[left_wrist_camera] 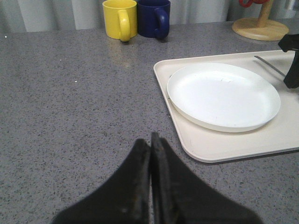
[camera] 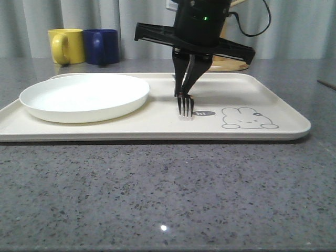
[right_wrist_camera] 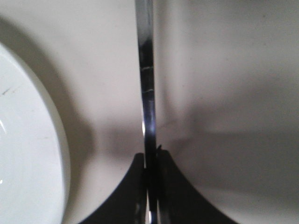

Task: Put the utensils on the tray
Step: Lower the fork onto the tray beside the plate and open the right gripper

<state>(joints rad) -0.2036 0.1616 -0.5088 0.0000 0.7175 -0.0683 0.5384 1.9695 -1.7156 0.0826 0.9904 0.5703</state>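
Silver and shiny, the fork is pinched between the tips of the right gripper, which reaches down over the middle of the tray; its tines point toward the camera in the front view and rest on or just above the tray surface, though contact cannot be told; the handle runs back from the gripper, away from the camera. In the right wrist view the fork handle is a narrow bright strip rising from between the two black fingers, which press against its sides; cream tray lies beneath it. The fork sits between the plate on the tray's left half and the grey rabbit drawing near its right front corner; it is just beside a small dark mark and apart from the plate rim.

The left gripper hangs over bare grey stone table, to the left of the tray, its fingers pressed together with nothing between them. A yellow mug and a blue mug stand side by side at the back left, off the tray; a wooden stand is behind the tray.
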